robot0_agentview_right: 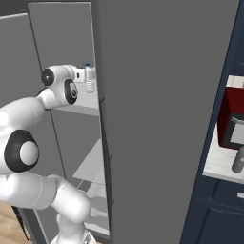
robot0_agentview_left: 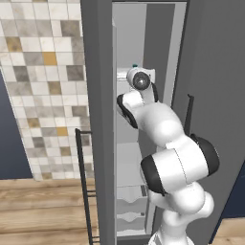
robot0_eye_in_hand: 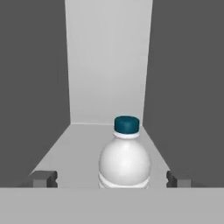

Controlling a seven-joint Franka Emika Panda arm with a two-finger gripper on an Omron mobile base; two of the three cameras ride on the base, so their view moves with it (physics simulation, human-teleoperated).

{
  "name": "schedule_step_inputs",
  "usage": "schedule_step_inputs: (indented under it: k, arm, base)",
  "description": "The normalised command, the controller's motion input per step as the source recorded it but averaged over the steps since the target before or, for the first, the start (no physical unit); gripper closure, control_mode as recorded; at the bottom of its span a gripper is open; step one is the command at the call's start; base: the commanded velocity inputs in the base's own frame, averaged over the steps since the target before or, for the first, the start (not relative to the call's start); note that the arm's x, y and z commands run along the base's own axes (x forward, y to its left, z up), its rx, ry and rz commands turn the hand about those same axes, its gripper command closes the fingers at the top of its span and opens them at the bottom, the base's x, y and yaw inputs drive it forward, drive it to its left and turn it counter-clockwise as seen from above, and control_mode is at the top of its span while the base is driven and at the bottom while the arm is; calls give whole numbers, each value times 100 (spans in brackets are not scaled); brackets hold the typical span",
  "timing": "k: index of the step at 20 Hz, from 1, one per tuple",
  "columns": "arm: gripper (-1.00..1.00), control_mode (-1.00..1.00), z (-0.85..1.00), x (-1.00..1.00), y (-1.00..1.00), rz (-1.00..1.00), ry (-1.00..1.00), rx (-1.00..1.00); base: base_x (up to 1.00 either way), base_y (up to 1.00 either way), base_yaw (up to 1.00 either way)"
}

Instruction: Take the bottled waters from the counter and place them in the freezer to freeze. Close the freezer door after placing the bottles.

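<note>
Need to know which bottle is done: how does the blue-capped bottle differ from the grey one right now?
The blue-capped bottle stands upright on a freezer shelf, between the open gripper fingertips; the grey bottle is on the counter beside the red microwave. The first looks clear-white, the second darker smoky grey. Both stand upright.
</note>
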Motion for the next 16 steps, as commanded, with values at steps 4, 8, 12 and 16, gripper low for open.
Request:
schedule_step_inputs:
  k: [4,8,12,16]
  arm:
    - [-100,-100,28,-63,0,0,5,3]
    - [-100,-100,25,-80,0,3,0,2]
    - [-100,-100,34,-91,0,2,0,3]
    - [-100,-100,37,-83,-5,1,2,6]
  base:
    - [0,0,0]
    - [0,0,0]
    - [0,0,0]
    - [0,0,0]
